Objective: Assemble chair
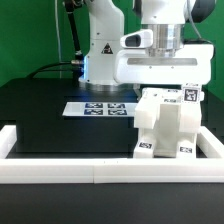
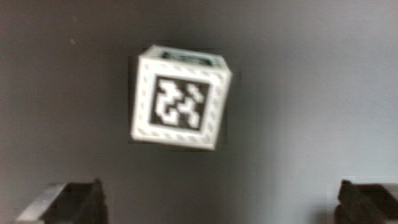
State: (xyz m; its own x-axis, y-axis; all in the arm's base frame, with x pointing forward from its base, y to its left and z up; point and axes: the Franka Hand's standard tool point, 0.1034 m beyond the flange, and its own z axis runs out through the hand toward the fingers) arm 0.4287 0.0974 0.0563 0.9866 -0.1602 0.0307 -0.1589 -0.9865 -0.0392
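Note:
A blocky stack of white chair pieces (image 1: pixel 165 125) with small square tags stands on the black table at the exterior view's right, close behind the front rail. My gripper (image 1: pixel 165 88) is low behind it, and its fingertips are hard to make out around the white plastic. In the wrist view a small white chair piece (image 2: pixel 182 97) shows a black-and-white tag, with dark surface all around it. My gripper (image 2: pixel 221 205) is open. Its two dark fingertips (image 2: pixel 71 200) stand far apart, with nothing between them, and they are clear of that piece.
The marker board (image 1: pixel 100 108) lies flat on the table at the middle, to the exterior view's left of the chair pieces. A long low white border rail (image 1: pixel 90 170) runs along the front and up both sides. The robot's base (image 1: pixel 100 45) stands behind.

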